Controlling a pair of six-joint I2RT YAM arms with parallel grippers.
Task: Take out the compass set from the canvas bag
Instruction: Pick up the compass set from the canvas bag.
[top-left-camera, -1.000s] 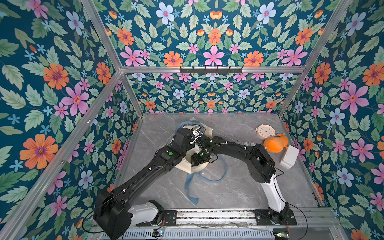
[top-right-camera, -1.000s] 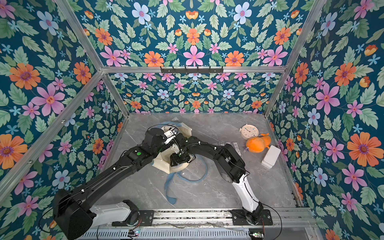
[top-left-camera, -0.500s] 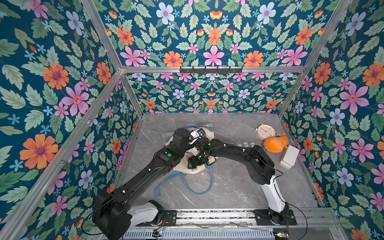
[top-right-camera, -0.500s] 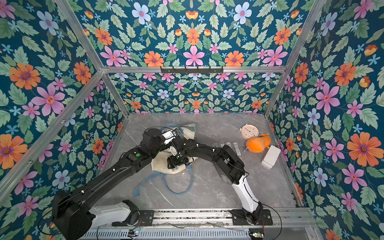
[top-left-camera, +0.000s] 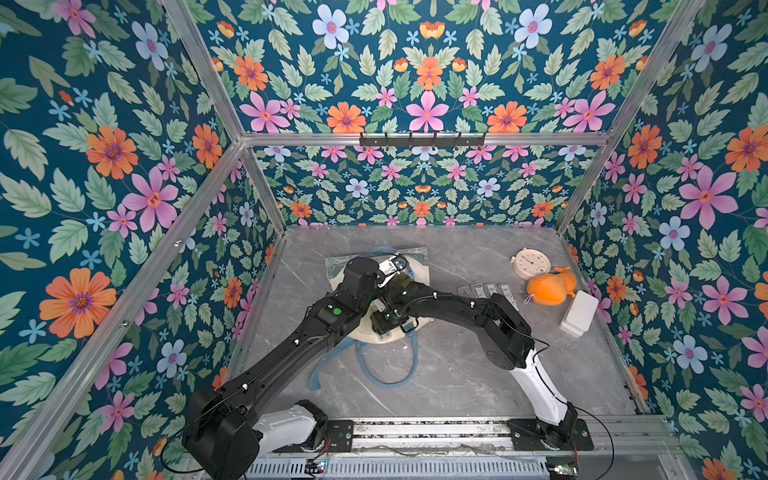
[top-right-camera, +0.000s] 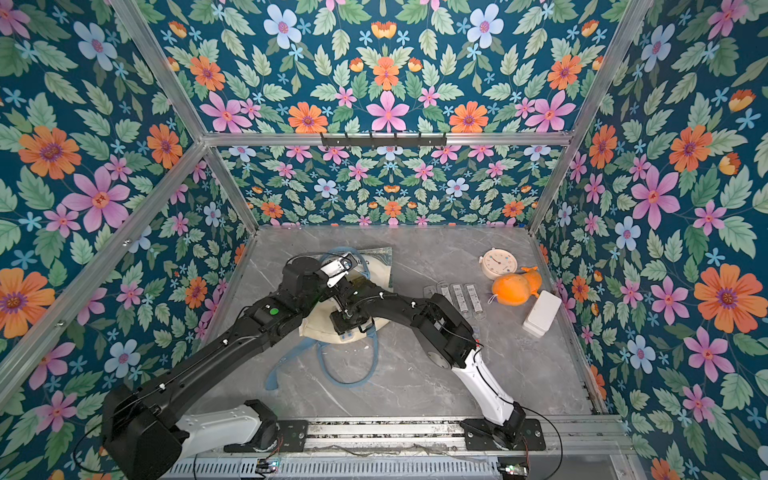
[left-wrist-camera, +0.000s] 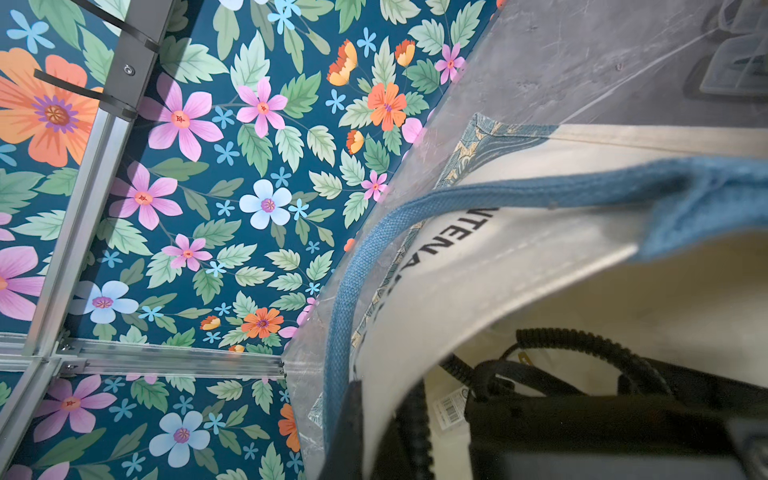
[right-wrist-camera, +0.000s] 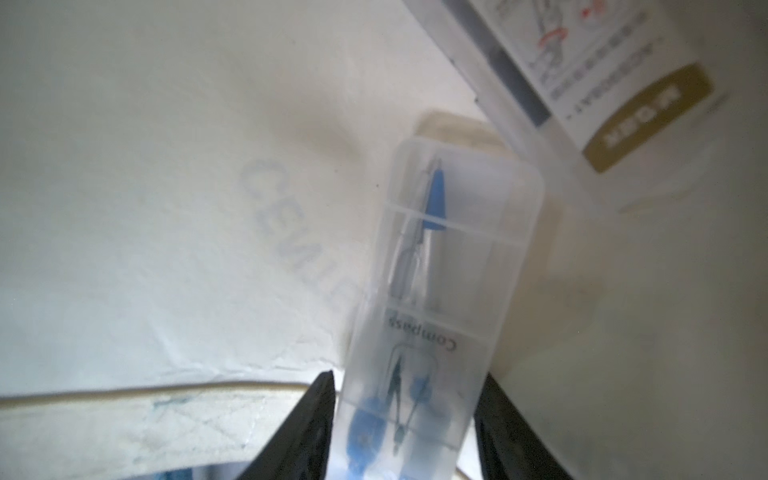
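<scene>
Reaching right gripper (right-wrist-camera: 406, 376) (closing on compass set (right-wrist-camera: 453, 249))

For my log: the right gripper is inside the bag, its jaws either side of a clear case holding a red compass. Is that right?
Not quite: the compass is blue, not red, as the right wrist view shows. The rest stands: the right gripper is inside the bag, its jaws either side of the clear case.

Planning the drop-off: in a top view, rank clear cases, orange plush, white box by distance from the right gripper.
From the right gripper, about to grip the compass set:
1. clear cases, just right
2. orange plush, farther right
3. white box, by the right wall
</scene>
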